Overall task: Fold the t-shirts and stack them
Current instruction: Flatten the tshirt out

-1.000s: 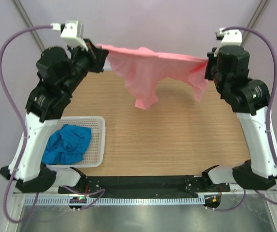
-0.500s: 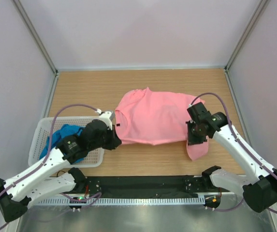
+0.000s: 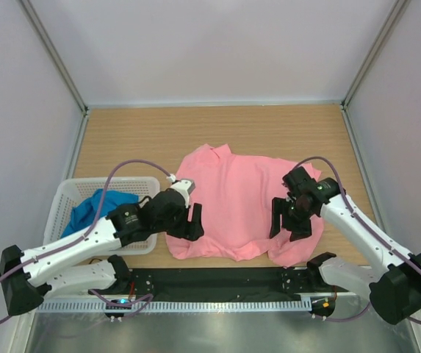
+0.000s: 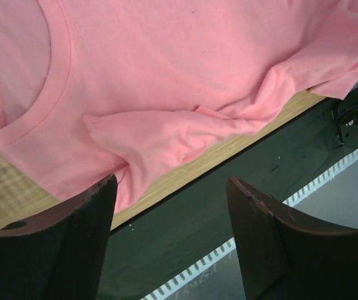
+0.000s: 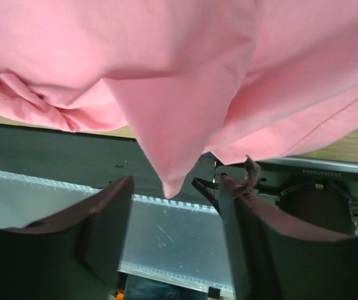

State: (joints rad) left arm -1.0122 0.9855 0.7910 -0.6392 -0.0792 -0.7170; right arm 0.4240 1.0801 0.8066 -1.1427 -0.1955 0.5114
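The salmon pink t-shirt (image 3: pixel 232 191) lies spread on the wooden table (image 3: pixel 122 140), collar to the left, its near edge bunched close to the table's front. My left gripper (image 3: pixel 195 224) hovers at the shirt's collar side, open, with nothing between its jaws (image 4: pixel 172 184); the pink t-shirt (image 4: pixel 185 69) fills the view above them. My right gripper (image 3: pixel 287 226) is over the shirt's right edge, open (image 5: pixel 175 187); a loose corner of the pink t-shirt (image 5: pixel 166 144) hangs between the jaws, unclamped. The bright blue t-shirt (image 3: pixel 92 209) sits crumpled in the basket.
The white perforated basket (image 3: pixel 133 179) stands at the table's near left, beside the left arm. A black rail (image 3: pixel 217 279) and a metal strip run along the front edge. Pale walls enclose the table on three sides.
The pink t-shirt, held stretched in the air between both shut grippers, came down onto the table. Both grippers opened and let it go, and it now lies nearer the front edge.
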